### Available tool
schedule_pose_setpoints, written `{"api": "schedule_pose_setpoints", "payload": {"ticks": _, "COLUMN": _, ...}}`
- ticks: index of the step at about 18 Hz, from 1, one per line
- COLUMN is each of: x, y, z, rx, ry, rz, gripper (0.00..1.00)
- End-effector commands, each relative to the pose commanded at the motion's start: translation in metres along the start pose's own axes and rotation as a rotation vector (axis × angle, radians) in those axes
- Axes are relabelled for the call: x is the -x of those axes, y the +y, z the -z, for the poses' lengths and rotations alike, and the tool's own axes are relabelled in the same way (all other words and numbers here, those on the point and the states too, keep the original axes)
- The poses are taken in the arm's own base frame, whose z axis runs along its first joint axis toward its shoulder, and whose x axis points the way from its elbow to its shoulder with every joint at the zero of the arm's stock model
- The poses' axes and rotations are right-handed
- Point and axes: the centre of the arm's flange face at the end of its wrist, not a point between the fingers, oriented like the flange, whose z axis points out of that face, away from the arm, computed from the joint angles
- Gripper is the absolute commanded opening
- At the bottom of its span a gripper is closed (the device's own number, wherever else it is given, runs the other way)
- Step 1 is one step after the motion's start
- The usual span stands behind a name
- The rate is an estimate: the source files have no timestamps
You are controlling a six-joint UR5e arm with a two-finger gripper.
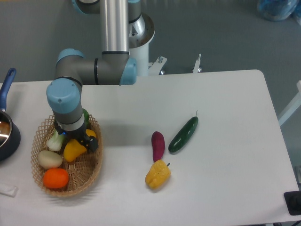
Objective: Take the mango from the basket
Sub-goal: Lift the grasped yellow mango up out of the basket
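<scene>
The tan wicker basket (pixel 44 181) stands at the table's left. The yellow mango (pixel 73 149) lies in its middle, and a small yellow part of it shows past the gripper at the upper right. My gripper (pixel 81 140) points down into the basket, right over the mango's upper end. One dark finger (pixel 90 142) shows against the mango. The wrist hides the other finger and the gap between them, so I cannot tell whether the jaws are closed on the fruit.
The basket also holds a round orange fruit (pixel 56 178), a pale round vegetable (pixel 50 159) and a green-white leafy vegetable (pixel 56 140). On the table lie a purple eggplant (pixel 158 145), a yellow-orange bell pepper (pixel 158 174) and a green cucumber (pixel 184 134). A dark pot (pixel 5 136) stands at the left edge.
</scene>
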Motion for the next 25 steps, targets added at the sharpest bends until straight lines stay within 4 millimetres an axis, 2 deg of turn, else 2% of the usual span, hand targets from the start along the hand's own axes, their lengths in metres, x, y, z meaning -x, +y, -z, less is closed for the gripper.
{"api": "schedule_pose_setpoints", "payload": {"ticks": 1, "x": -0.001, "y": 0.0, "z": 0.0, "rx": -0.001, "ry": 0.001, "rz": -0.002, "gripper": 1.0}}
{"api": "schedule_pose_setpoints", "payload": {"ticks": 2, "x": -0.002, "y": -0.001, "z": 0.001, "rx": -0.002, "ry": 0.001, "rz": -0.005, "gripper": 0.89}}
{"api": "schedule_pose_setpoints", "payload": {"ticks": 3, "x": -0.002, "y": 0.0, "z": 0.002, "rx": -0.003, "ry": 0.0, "rz": -0.005, "gripper": 0.6}}
{"api": "schedule_pose_setpoints", "payload": {"ticks": 4, "x": -0.003, "y": 0.0, "z": 0.005, "rx": -0.007, "ry": 0.0, "rz": -0.005, "gripper": 0.25}}
{"api": "schedule_pose_setpoints", "payload": {"ticks": 5, "x": -0.003, "y": -0.001, "z": 0.008, "rx": -0.012, "ry": -0.003, "rz": -0.006, "gripper": 0.03}}
{"api": "schedule_pose_setpoints", "payload": {"ticks": 6, "x": -0.002, "y": -0.002, "z": 0.012, "rx": -0.019, "ry": -0.009, "rz": -0.005, "gripper": 0.0}}
{"api": "schedule_pose_setpoints", "payload": {"ticks": 14, "x": 0.008, "y": -0.01, "z": 0.06, "rx": -0.084, "ry": -0.025, "rz": 0.057, "gripper": 0.0}}
{"api": "schedule_pose_setpoints", "payload": {"ticks": 17, "x": 0.048, "y": 0.004, "z": 0.112, "rx": -0.137, "ry": -0.069, "rz": 0.136, "gripper": 0.0}}
{"api": "schedule_pose_setpoints", "payload": {"ticks": 20, "x": 0.105, "y": 0.028, "z": 0.141, "rx": -0.135, "ry": -0.117, "rz": 0.22, "gripper": 0.0}}
{"api": "schedule_pose_setpoints", "payload": {"ticks": 22, "x": 0.155, "y": 0.057, "z": 0.158, "rx": -0.145, "ry": -0.154, "rz": 0.254, "gripper": 0.0}}
{"api": "schedule_pose_setpoints", "payload": {"ticks": 23, "x": 0.175, "y": 0.068, "z": 0.165, "rx": -0.146, "ry": -0.169, "rz": 0.241, "gripper": 0.0}}
{"api": "schedule_pose_setpoints", "payload": {"ticks": 25, "x": 0.215, "y": 0.104, "z": 0.18, "rx": -0.152, "ry": -0.196, "rz": 0.245, "gripper": 0.0}}
